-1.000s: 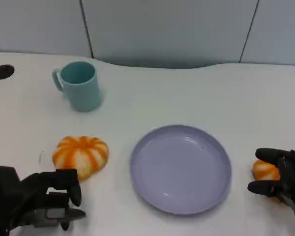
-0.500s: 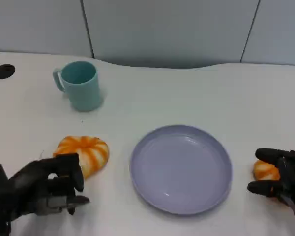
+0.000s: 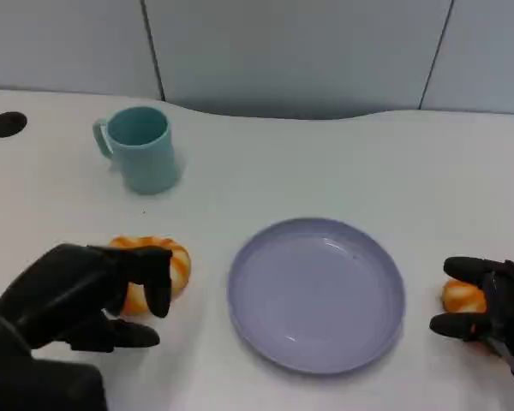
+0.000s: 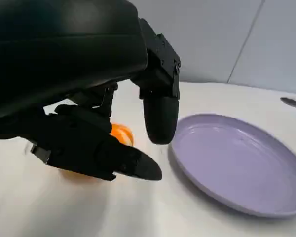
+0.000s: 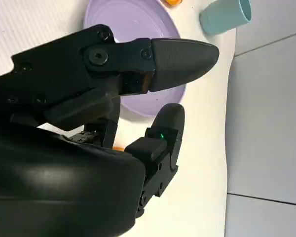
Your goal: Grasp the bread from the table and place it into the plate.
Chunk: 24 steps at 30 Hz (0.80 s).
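Note:
The bread (image 3: 164, 261), a round orange bun with white stripes, lies on the table left of the lilac plate (image 3: 315, 295). My left hand (image 3: 86, 295) hovers over its near side and hides part of it, fingers nearly closed, with nothing held. In the left wrist view the fingers (image 4: 160, 116) arch over the bread (image 4: 121, 134), with the plate (image 4: 237, 163) beyond. My right hand (image 3: 490, 310) sits right of the plate, its fingers apart on either side of a second orange bun (image 3: 460, 297). The right wrist view shows the plate (image 5: 133, 19) past that hand's fingers (image 5: 180, 57).
A teal mug (image 3: 139, 150) stands at the back left, behind the bread. A dark round hole (image 3: 6, 124) marks the table's far left. The table's back edge curves in front of a grey wall. Bare white tabletop lies between mug and plate.
My left hand has risen and reached forward, from the table's near edge to over the bread, now covering its near half. The right hand has stayed put.

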Each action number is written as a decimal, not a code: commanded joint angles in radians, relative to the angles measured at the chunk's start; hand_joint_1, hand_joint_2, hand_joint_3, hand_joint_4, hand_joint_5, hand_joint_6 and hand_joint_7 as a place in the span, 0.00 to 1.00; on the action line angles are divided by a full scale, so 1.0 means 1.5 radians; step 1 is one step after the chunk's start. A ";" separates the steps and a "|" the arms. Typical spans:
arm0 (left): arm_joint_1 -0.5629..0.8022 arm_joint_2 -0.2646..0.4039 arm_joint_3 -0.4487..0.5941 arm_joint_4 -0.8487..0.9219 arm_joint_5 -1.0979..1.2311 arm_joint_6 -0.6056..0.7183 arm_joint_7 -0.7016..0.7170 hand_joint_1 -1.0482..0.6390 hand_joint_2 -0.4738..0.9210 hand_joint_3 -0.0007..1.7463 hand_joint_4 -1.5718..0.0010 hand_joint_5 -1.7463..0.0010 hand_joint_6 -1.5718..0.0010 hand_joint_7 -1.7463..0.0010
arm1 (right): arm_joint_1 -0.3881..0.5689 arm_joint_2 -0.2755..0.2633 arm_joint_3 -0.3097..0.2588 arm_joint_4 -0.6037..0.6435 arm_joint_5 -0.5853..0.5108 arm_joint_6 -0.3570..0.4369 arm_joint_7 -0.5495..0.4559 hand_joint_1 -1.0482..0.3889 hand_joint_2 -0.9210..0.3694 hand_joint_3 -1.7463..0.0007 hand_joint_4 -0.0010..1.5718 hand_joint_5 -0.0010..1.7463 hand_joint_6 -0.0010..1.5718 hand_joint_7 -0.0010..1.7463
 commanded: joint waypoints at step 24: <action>-0.164 0.012 -0.231 0.042 0.353 0.334 0.019 0.29 0.86 0.01 1.00 0.66 0.84 1.00 | 0.000 0.000 0.000 -0.002 0.002 -0.007 0.004 0.51 0.00 0.76 0.32 0.59 0.31 0.44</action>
